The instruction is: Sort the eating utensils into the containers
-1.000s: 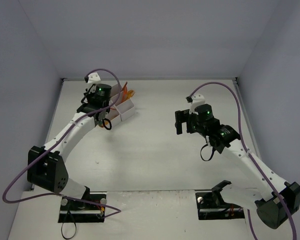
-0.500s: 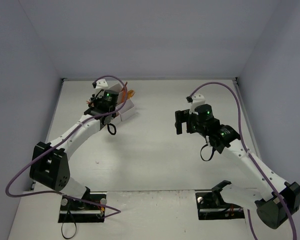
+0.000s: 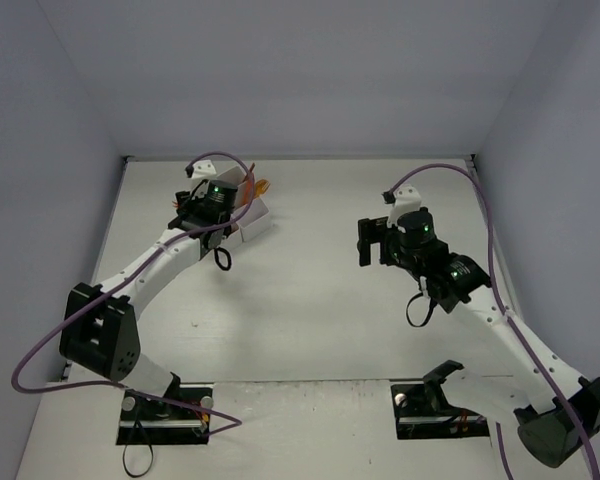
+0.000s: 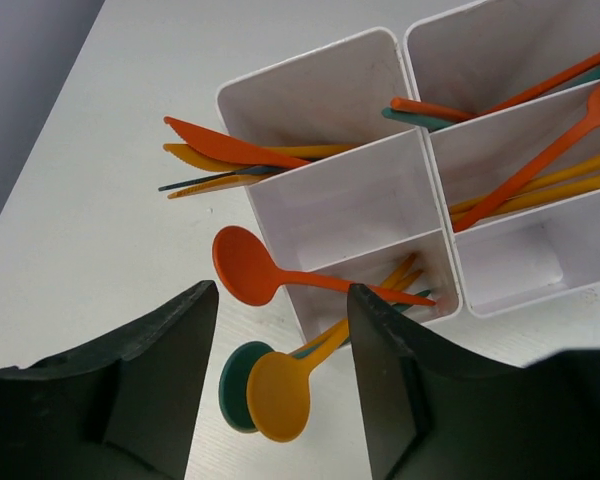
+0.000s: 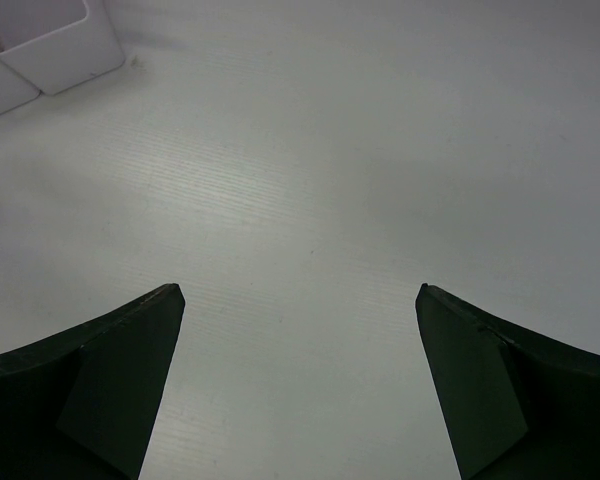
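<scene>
A white counter boxed in by pale lavender walls carries two white-and-black robot arms bolted at its near edge. The left arm reaches to the far left of the counter, where a white six-compartment tray sits. The left jaws hang just above the tray, spread apart and pinching nothing, and their black fingers frame the wrist view. Between them in that view an orange-red spoon lies across the rim of the closest compartment, its bowl out over the counter and its handle tip down inside. A yellow-orange spoon and a teal spoon lean out of the same compartment, their bowls past its rim. The next corner compartment holds knives. A red-orange knife lies on top of yellow-orange and teal ones, with the blades sticking out over the wall. Further compartments hold an orange fork and more orange and yellow handles. The right arm stands over the right half of the counter, well apart from the tray. The right jaws are spread wide and hold nothing, with only white counter showing between them.
</scene>
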You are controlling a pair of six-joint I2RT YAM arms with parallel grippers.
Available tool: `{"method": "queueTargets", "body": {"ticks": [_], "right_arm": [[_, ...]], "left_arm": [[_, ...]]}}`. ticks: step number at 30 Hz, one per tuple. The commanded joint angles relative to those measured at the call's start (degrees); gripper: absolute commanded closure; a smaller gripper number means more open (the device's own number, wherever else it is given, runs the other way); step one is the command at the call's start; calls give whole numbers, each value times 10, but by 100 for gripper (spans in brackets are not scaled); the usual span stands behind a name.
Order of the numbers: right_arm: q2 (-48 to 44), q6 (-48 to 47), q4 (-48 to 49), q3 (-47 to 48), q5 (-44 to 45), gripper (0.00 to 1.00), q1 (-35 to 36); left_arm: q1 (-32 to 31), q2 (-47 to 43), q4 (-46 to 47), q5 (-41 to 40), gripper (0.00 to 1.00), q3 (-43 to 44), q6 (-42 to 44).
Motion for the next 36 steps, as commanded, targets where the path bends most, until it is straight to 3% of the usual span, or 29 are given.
{"method": "queueTargets", "body": {"ticks": [1,5,13,23,36], "right_arm": [[-59,-8,21,68,141,0,-7],[-89,-50,21,118,238,0,-8],[-105,-135,25,169,338,0,-8],[-83,-162,42,203,285,0,-8],[-59,-148,58,216,245,0,-8]], "left_arm": [[-1,-143,-4,15,40,44,46],[1,-238,-41,30,30,49,103],[4,-393,-161,38,12,65,182],[4,-534,-263,23,9,-2,153],[4,-561,-316,7,9,-21,108]]}}
